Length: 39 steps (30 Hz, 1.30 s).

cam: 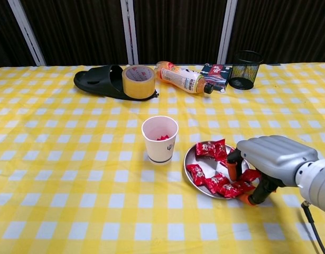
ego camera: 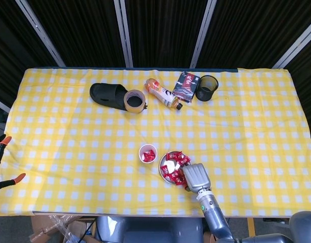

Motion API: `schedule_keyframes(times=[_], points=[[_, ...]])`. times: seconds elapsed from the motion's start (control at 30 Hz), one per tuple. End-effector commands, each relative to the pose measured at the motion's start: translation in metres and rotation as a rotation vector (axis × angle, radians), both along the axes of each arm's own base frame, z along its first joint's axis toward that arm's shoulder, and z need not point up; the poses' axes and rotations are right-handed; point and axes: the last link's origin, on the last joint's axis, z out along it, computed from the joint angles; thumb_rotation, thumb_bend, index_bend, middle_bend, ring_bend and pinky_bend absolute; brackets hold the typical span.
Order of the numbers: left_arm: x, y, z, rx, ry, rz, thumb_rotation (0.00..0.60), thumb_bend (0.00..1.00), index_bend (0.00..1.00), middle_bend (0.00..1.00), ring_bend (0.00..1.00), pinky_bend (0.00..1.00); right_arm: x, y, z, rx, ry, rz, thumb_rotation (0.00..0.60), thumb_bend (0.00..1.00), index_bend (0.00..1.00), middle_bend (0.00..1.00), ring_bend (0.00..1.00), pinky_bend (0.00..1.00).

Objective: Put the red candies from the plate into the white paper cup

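Note:
A white paper cup [ego camera: 148, 153] [cam: 160, 138] stands mid-table with a few red candies inside. Just right of it lies a round metal plate [ego camera: 162, 171] [cam: 191, 157] holding several red candies [ego camera: 171, 164] [cam: 210, 151]. My right hand [ego camera: 195, 177] [cam: 276, 156] hovers over the plate's right edge, palm down. Its orange-tipped fingers [cam: 236, 168] curl down among the candies there. The hand's back hides whether any candy is pinched. My left hand shows at the far left of the head view.
Along the far side lie a black slipper [ego camera: 107, 94] [cam: 96, 82], a tape roll [ego camera: 135, 101] [cam: 138, 82], an orange drink bottle [ego camera: 163, 93] [cam: 183, 78], a small box [ego camera: 187, 86] and a black mesh pen holder [ego camera: 206, 87] [cam: 244, 69]. The table's front edge runs on my side of the plate.

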Motion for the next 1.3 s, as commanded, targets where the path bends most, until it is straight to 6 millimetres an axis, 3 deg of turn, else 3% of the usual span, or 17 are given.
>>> schedule_keyframes(times=[0.03,0.97,1.3], points=[[0.000,0.000,0.000,0.000,0.000,0.000,0.600,0.04,0.00,0.00,0.00,0.00,0.001,0.000,0.000,-0.001,-0.011,0.001,0.600,0.39,0.53,0.47,0.83,0.83],[0.001,0.000,0.000,0.000,-0.004,-0.002,0.600,0.04,0.00,0.00,0.00,0.00,0.014,-0.001,0.017,-0.043,-0.052,0.049,0.600,0.47,0.58,0.49,0.83,0.83],[0.001,0.000,0.000,-0.002,-0.007,-0.001,0.600,0.04,0.00,0.00,0.00,0.00,0.043,-0.012,0.042,-0.109,-0.091,0.114,0.600,0.47,0.58,0.49,0.83,0.83]])
